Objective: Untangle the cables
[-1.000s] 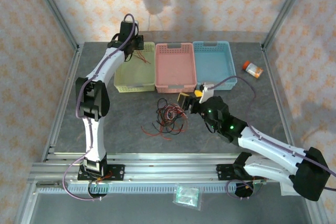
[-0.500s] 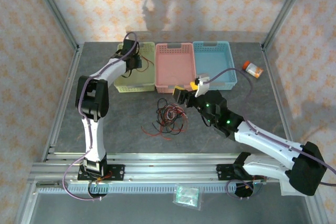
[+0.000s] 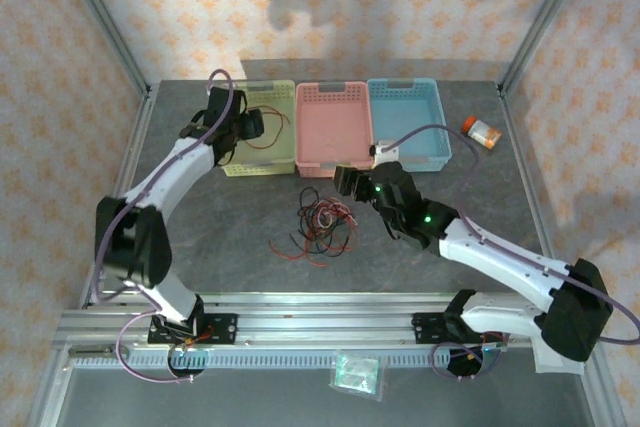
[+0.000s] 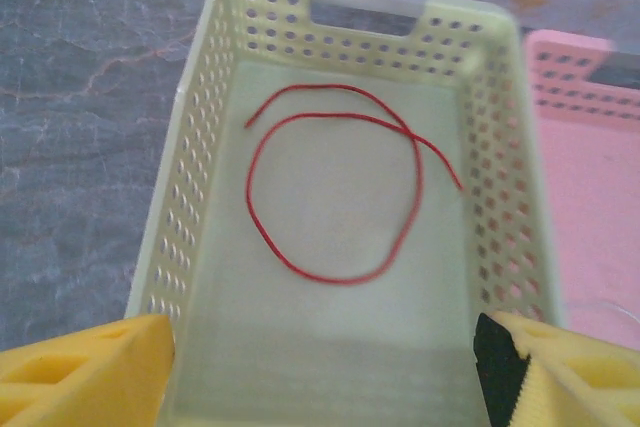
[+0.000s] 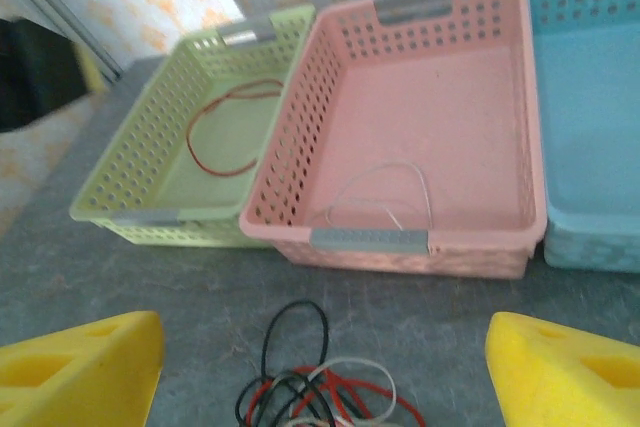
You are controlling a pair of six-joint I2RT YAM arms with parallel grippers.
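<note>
Both claws gape wide and empty. The left claw (image 4: 322,372) hangs over the green basket (image 4: 195,207) holding one red cable (image 4: 340,280). The right claw (image 5: 322,372) is near the tangle (image 3: 322,217) on the worktop (image 3: 230,237), at 6 o'clock from the pink basket (image 5: 290,137), where a white cable (image 5: 390,166) lies.

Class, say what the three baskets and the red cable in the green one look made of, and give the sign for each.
The green basket, pink basket and blue basket: seemingly moulded plastic with a faint sheen; even rows of holes in thin coloured walls. The red cable: probably plastic-sheathed wire, smooth; it lies in a loose loop. Core unseen.
</note>
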